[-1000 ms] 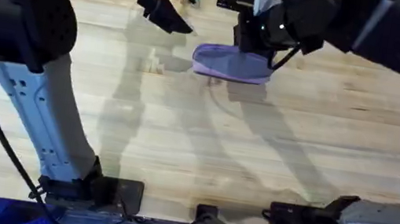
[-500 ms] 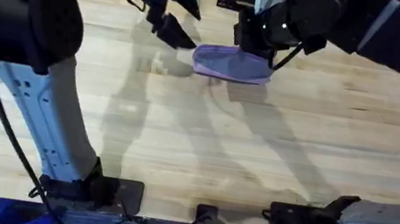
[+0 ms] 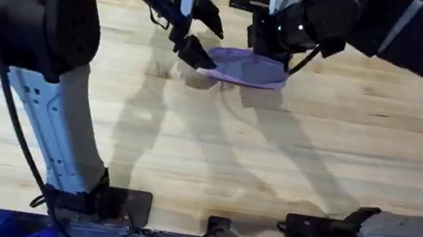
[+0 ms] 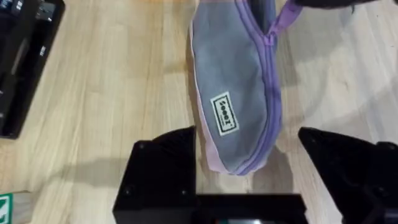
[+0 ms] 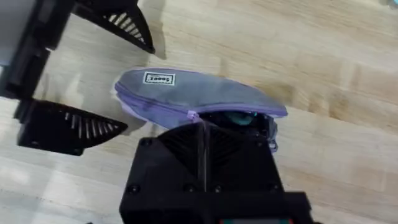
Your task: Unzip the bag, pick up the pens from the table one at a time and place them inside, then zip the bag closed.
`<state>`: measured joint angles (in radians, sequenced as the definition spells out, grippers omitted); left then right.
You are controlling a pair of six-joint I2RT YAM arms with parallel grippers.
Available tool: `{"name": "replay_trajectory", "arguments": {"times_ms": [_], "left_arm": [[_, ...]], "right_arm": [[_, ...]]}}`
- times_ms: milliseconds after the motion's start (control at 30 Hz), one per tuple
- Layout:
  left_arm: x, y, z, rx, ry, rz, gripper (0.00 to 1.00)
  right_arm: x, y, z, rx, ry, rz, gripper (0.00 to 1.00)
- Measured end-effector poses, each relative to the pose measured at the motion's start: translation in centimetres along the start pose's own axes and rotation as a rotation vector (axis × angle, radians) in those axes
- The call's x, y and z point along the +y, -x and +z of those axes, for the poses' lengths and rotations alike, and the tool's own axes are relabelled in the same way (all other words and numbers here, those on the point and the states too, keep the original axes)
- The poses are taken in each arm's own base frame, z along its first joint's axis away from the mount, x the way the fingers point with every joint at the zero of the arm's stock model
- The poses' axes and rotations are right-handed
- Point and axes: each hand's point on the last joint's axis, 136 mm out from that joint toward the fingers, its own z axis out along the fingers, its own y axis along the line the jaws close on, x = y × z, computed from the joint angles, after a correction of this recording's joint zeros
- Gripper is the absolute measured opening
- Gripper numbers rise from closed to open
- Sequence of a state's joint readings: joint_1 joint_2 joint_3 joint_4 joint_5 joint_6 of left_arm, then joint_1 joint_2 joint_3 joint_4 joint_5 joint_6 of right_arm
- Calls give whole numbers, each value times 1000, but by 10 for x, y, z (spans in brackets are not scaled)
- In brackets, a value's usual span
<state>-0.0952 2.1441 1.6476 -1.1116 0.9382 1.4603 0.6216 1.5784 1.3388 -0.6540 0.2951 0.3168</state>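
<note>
Your bag (image 3: 246,66) lies on the desk (image 3: 272,161) at the upper centre of the overhead frame, long axis running left to right. The left end effector (image 4: 249,168) is spread open, straddling the bag's left end. The right end effector (image 5: 202,134) sits over the bag's right part, apparently clamped on the zipper pull (image 5: 194,116). The next pull should run along that axis.

From six o'clock the surface (image 3: 272,161) lies open right up to the bag (image 3: 246,69), whose nine o'clock end is straddled by the left gripper (image 3: 198,41) with jaws spread, while the right gripper (image 3: 276,48) blocks it from twelve o'clock.
</note>
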Motion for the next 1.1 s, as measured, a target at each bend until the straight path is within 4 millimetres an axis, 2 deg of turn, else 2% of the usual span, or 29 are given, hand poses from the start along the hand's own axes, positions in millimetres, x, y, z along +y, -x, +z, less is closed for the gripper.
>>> {"name": "replay_trajectory", "arguments": {"times_ms": [133, 167, 233, 267, 400, 600, 967, 1100], "left_arm": [[-3, -9, 8, 13, -5, -22, 987], [-4, -10, 9, 15, -8, -30, 935], [-3, -9, 10, 13, -6, -31, 768], [-3, -9, 10, 11, -5, -28, 653], [-1, -4, 10, -15, -1, -24, 49], [-1, -3, 10, -16, -3, -35, 43], [-1, -3, 10, -16, -2, -33, 43], [-1, -3, 10, -16, -2, -34, 43]], "right_arm": [[0, 0, 0, 0, 0, 0, 31], [0, 0, 0, 0, 0, 0, 30], [0, 0, 0, 0, 0, 0, 30], [0, 0, 0, 0, 0, 0, 31], [-3, -3, 0, 11, -11, -5, 30], [-23, -16, 3, 84, -43, 10, 32], [-116, -27, 9, 184, -164, 92, 32], [-135, -27, 10, 187, -188, 111, 32]]}}
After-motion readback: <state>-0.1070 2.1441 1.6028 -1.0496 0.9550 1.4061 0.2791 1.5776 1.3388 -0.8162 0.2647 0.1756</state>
